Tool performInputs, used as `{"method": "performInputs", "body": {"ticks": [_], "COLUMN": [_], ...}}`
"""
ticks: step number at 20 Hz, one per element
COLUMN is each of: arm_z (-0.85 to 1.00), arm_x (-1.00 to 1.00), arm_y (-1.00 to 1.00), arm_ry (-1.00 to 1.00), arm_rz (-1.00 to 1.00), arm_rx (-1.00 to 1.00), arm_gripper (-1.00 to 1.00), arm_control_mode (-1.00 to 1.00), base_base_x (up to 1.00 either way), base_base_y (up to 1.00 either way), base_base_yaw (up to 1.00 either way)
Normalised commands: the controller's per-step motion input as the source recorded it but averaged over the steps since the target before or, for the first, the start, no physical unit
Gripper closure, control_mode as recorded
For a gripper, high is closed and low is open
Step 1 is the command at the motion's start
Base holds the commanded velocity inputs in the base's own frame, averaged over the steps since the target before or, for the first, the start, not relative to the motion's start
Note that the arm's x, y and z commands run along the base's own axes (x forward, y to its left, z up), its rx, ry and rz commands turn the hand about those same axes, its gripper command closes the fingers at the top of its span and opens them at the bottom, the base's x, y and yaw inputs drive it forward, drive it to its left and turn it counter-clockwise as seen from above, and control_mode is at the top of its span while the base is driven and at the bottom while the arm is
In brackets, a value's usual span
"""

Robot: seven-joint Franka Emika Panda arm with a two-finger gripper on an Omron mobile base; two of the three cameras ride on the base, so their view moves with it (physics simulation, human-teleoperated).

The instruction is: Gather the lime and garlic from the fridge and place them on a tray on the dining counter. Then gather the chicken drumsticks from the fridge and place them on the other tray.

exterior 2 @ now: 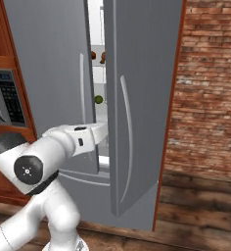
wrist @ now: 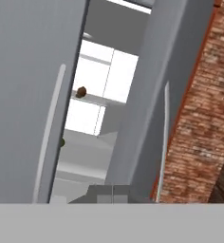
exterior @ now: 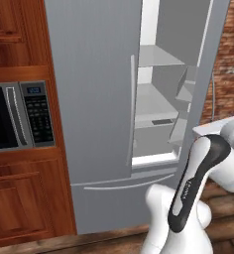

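The right door of the fridge [exterior 2: 137, 98] stands partly open so the arm can reach in, the closed, empty gripper [wrist: 112, 193] aims at the gap, and the lime [exterior 2: 98, 99] sits on a shelf to the left of it.

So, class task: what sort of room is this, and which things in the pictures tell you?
Most likely a home kitchen: a tall steel fridge with one door ajar, a built-in microwave set in wooden cabinets, and a brick wall beside the fridge.
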Motion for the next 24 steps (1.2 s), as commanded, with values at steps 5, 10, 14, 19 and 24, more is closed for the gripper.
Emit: {"method": "performInputs", "body": {"ticks": [5,10,14,19,24], "arm_z": [-0.22,-0.53,-0.64,-0.63,-0.71], "arm_x": [0.57,0.42,0.18,0.39,0.45], "arm_y": [0.86,0.23,-0.01,0.0,0.0], "arm_ry": [0.04,-0.01,-0.01,-0.17,-0.24], "arm_rz": [-0.1,-0.06,-0.17,0.0,0.0], "arm_rx": [-0.02,0.04,0.24,0.18,0.05], "arm_gripper": [1.0,1.0,1.0,1.0,1.0], "arm_control_mode": [-1.0,-1.0,-1.0,-1.0,-1.0], "base_base_x": [0.0,0.0,0.0,0.0,0.0], "base_base_y": [0.0,0.0,0.0,0.0,0.0], "base_base_yaw": [0.0,0.0,0.0,0.0,0.0]}}
